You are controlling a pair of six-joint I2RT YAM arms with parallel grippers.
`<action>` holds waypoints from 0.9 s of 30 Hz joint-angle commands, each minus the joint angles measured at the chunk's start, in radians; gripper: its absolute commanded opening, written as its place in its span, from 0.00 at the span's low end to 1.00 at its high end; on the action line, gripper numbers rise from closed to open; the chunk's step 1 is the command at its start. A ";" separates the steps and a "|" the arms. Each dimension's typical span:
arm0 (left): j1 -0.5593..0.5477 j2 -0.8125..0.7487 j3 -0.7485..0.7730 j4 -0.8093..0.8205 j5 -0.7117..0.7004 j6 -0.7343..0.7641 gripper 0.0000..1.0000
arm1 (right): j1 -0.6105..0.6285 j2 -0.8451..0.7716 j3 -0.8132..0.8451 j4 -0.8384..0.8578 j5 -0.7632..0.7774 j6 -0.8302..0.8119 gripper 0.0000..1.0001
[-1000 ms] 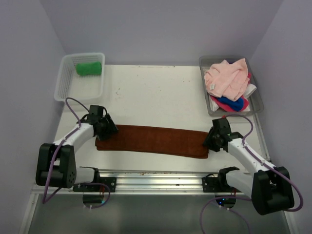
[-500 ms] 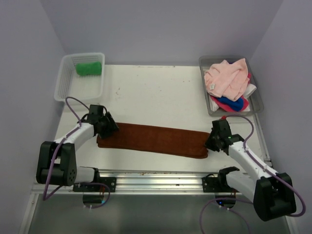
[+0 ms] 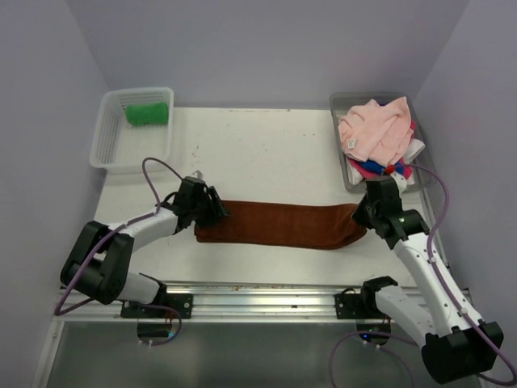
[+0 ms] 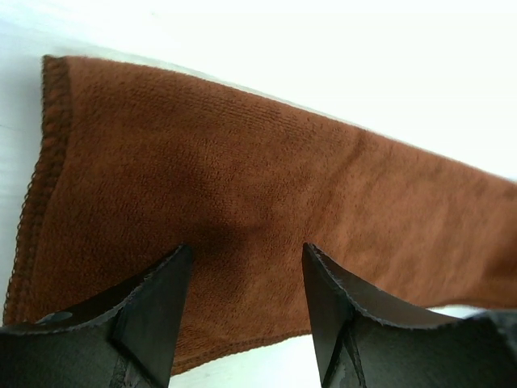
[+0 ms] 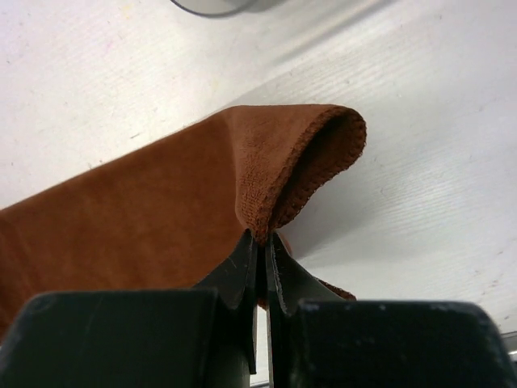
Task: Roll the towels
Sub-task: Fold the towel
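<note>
A rust-brown towel (image 3: 275, 224) lies as a long folded strip across the near half of the table. My left gripper (image 3: 212, 212) stands open over its left end; in the left wrist view the brown towel (image 4: 242, 153) fills the space under the gripper (image 4: 245, 248), with nothing pinched between the fingers. My right gripper (image 3: 365, 215) is shut on the towel's right end. In the right wrist view that gripper (image 5: 262, 239) pinches a doubled edge of the towel (image 5: 145, 218), which curls up off the table above the fingertips.
At the back left a white mesh basket (image 3: 113, 149) holds a green towel (image 3: 147, 113). A grey tray (image 3: 426, 174) at the back right, close beyond my right gripper, holds a pink towel (image 3: 373, 129) over blue, magenta and white ones. A metal rail (image 3: 258, 291) runs along the near edge.
My right gripper has shut on the towel's right end and raised it, moving away from the near edge. The whole towel has slid right, and my left gripper has followed its left end.
</note>
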 commanded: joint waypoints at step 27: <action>0.209 -0.088 0.034 -0.312 -0.003 0.143 0.44 | 0.648 0.536 0.540 0.048 0.100 -0.082 0.00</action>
